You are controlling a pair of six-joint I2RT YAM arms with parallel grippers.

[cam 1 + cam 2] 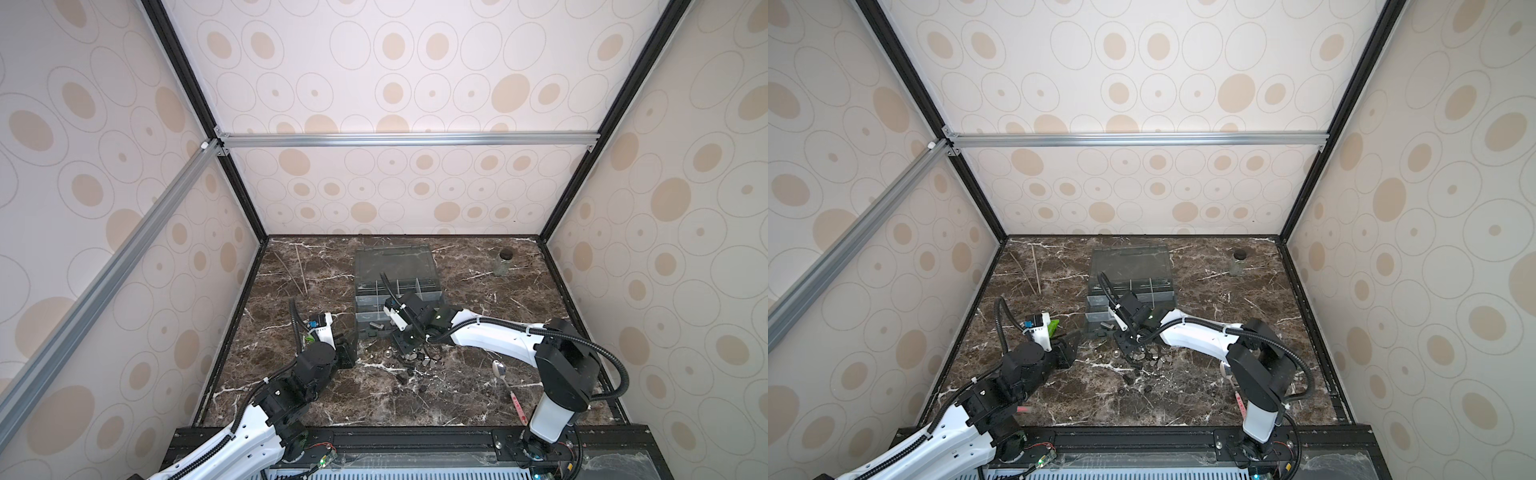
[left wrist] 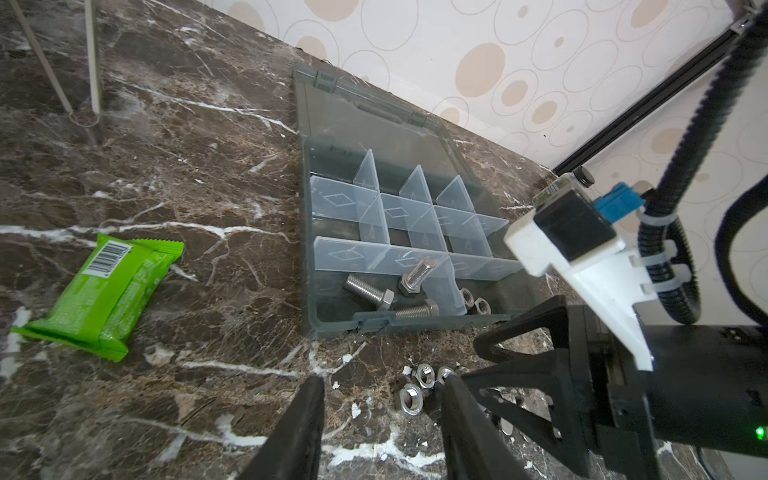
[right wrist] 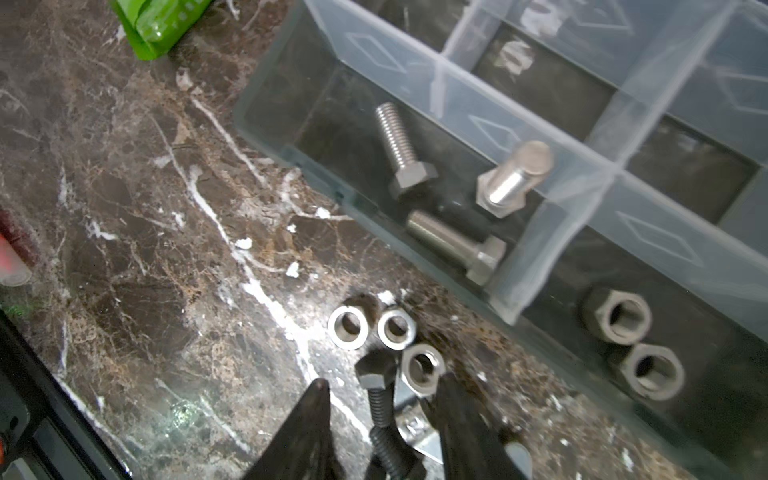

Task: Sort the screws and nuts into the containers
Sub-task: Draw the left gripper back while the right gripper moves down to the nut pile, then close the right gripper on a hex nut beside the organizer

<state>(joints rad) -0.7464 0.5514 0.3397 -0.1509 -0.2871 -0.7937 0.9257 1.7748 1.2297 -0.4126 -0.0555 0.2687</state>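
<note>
Grey box point(image 2: 328, 326) mid-frame holds three silver screws point(image 2: 415, 276) (two nuts point(image 2: 478, 305) alongside). Left gripper point(image 2: 384, 380) fingers spread, empty; right gripper point(image 3: 384, 380) fingers spread astride black screw point(image 3: 380, 409).

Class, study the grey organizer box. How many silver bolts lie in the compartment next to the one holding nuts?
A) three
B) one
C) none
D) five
A: the right wrist view shows three silver bolts lying together in that compartment of the organizer box, with two nuts in the compartment beside it.
</note>
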